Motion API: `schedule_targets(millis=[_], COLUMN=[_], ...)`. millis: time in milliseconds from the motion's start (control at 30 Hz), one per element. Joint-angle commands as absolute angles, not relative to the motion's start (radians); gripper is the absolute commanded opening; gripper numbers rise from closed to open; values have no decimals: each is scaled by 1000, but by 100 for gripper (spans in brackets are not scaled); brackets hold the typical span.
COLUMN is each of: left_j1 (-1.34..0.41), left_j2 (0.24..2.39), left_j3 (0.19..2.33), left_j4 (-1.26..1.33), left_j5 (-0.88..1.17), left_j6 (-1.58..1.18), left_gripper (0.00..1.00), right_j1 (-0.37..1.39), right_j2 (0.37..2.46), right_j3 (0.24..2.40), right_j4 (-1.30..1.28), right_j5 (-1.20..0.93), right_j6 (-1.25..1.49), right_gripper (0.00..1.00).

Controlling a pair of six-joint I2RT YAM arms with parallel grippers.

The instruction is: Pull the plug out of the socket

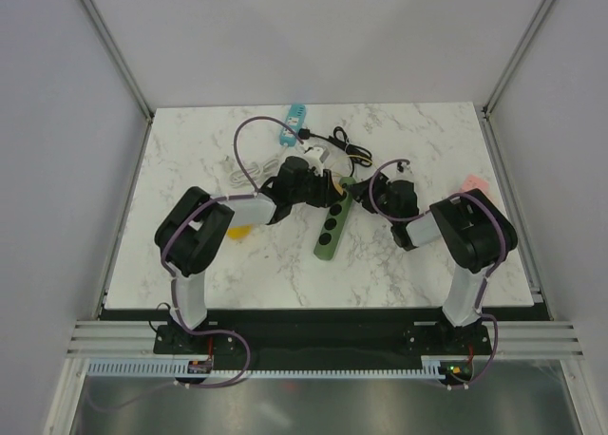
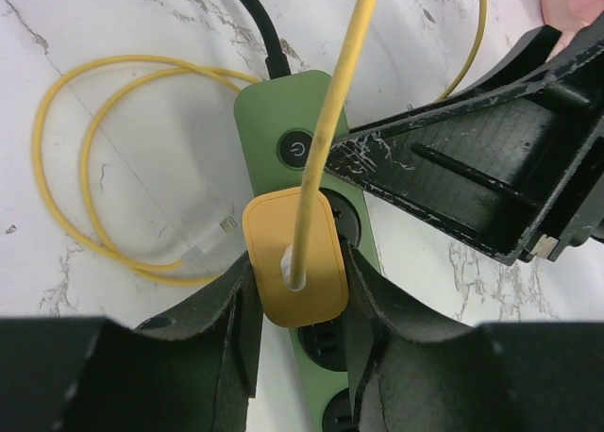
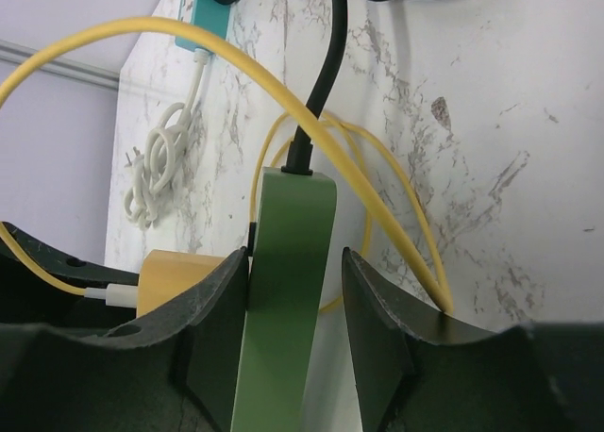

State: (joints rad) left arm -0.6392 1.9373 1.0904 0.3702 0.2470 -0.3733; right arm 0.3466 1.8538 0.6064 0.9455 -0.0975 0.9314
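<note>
A green power strip lies on the marble table. A yellow plug with a yellow cable sits at the first socket after the strip's round switch. My left gripper is shut on the plug, one finger on each side. My right gripper straddles the switch end of the strip. Its left finger touches the strip's side and a gap shows at the right finger. The plug's edge shows beside that left finger. In the top view the two grippers meet over the strip's far end.
The yellow cable loops on the table left of the strip. The strip's black cord runs back to a black coil. A blue power strip and a white cable bundle lie at the back. A pink object lies at the right.
</note>
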Motion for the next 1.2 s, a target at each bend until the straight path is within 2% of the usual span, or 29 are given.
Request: schedule_targets(millis=[0, 133, 233, 333, 367, 500, 667, 833, 967, 1167], left_j1=[-653, -672, -686, -702, -709, -745, -747, -678, -644, -644], left_j2=[1870, 1888, 1881, 1868, 1856, 1786, 1741, 1766, 1792, 1735], left_j3=[1094, 1103, 1097, 1077, 1059, 928, 830, 804, 799, 732], left_j4=[474, 491, 514, 541, 552, 752, 865, 925, 925, 1003], left_j5=[304, 308, 288, 197, 166, -52, -152, -34, -37, -29], left_j6=[-396, -399, -385, -373, -371, -347, -341, -529, -581, -539], left_gripper=[2, 2, 2, 2, 2, 2, 2, 2, 2, 2], right_j1=[344, 345, 345, 347, 347, 356, 377, 451, 529, 480], right_j2=[1897, 1907, 1913, 1928, 1930, 1905, 1870, 1836, 1799, 1853], right_j3=[606, 606, 601, 617, 623, 643, 676, 758, 802, 818], right_j4=[1080, 1097, 1109, 1077, 1051, 905, 737, 542, 417, 422], right_j5=[-149, -173, -184, -186, -178, -85, 18, 152, 348, 232], right_j6=[957, 960, 969, 974, 977, 977, 959, 870, 819, 873], right_gripper=[51, 51, 46, 16, 0, 0, 0, 0, 0, 0])
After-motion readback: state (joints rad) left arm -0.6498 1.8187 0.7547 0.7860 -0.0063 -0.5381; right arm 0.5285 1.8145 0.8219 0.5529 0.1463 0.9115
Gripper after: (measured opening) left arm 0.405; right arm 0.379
